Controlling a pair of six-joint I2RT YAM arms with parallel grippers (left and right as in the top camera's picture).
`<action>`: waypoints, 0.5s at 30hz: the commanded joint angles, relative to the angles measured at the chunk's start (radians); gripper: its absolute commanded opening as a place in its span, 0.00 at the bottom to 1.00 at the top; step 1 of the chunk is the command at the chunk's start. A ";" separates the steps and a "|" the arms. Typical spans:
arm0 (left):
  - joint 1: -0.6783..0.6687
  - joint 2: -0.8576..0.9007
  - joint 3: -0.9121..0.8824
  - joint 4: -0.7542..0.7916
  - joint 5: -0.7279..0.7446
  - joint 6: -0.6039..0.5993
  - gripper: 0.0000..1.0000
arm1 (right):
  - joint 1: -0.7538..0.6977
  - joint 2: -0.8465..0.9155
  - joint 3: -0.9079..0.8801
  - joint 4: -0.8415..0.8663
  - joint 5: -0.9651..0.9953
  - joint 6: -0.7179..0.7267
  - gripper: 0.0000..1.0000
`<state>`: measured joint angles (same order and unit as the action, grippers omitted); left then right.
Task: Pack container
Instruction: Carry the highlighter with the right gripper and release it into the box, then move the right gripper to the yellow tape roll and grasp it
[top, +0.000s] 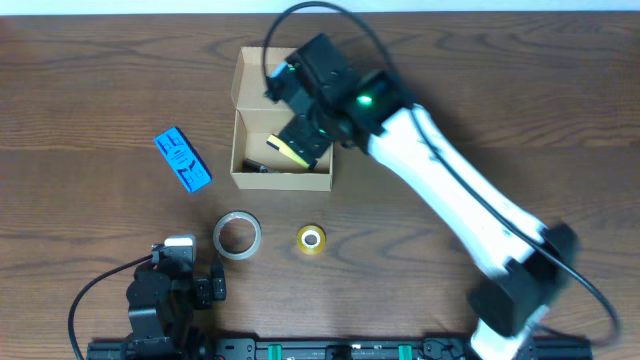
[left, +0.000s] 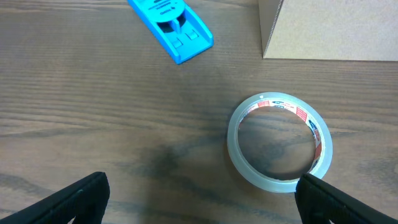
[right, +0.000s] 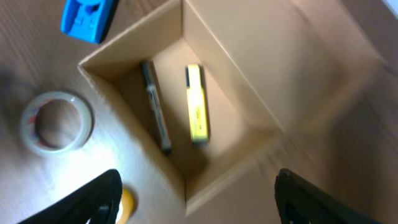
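Sitting at near left: left gripper (left: 202, 186), jaws spread wide with nothing between them.
Blue packet (top: 182, 160): flat on the wooden table (top: 80, 90), left of the box.
Clear tape roll (top: 237, 235): lying flat, near the box's front left corner.
Cardboard box (top: 282, 181): mid-table toward the far edge, open, its lid flap folded back.
Inside the box: yellow marker (right: 196, 102) and black pen (right: 155, 106), side by side.
Yellow tape roll (top: 311, 240): small, near the box's front right corner.
Right gripper (right: 199, 199): above the open box, jaws apart, holding nothing.
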<state>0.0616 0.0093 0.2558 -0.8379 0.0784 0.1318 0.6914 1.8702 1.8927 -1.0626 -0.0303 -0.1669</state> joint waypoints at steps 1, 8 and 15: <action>-0.004 -0.006 -0.006 -0.053 -0.011 0.003 0.95 | 0.003 -0.094 -0.098 -0.026 0.079 0.137 0.79; -0.004 -0.006 -0.006 -0.053 -0.011 0.003 0.95 | 0.021 -0.345 -0.537 0.127 0.074 0.352 0.80; -0.004 -0.006 -0.006 -0.053 -0.011 0.003 0.95 | 0.119 -0.472 -0.861 0.282 0.068 0.708 0.82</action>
<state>0.0616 0.0093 0.2562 -0.8379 0.0784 0.1318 0.7677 1.4281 1.0958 -0.8108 0.0326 0.3176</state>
